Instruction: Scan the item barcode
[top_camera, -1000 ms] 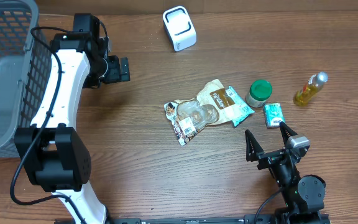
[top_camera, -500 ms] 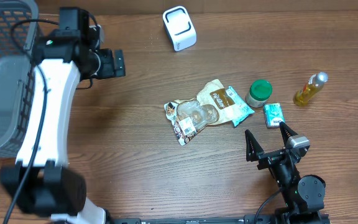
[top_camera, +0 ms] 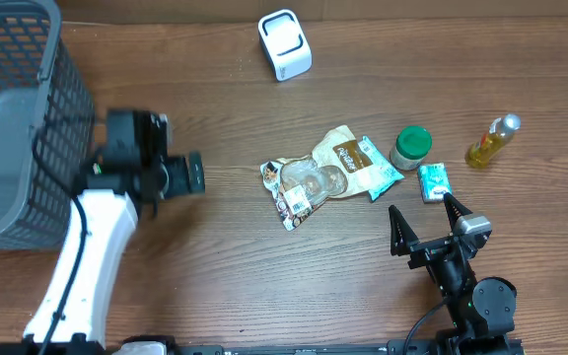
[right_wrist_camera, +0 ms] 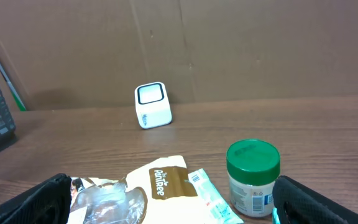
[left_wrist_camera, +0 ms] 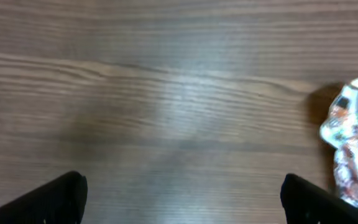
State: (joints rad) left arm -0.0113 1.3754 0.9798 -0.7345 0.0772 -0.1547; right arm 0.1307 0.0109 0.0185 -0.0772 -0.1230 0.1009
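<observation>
Wooden surface [top_camera: 215, 276] is carrying a clear crinkled packet [top_camera: 304, 185] near its centre, overlapping a brown pouch [top_camera: 348, 158]. A white scanner [top_camera: 284, 44] is sitting at 12 o'clock from them. The left hand [top_camera: 193, 174] is hovering at 9 o'clock of the packet, spread wide and empty. The right hand [top_camera: 424, 215] is sitting at 5 o'clock, equally wide and empty.

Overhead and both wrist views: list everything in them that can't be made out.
- Left wrist: the clear packet is blurred and cut off by the right edge.
- Right wrist: the lower part of the brown pouch is cut off by the bottom edge; the jar label print is too small to read.
- Overhead: barcodes on the items are too small to find; the basket is cut off by the left edge.
</observation>
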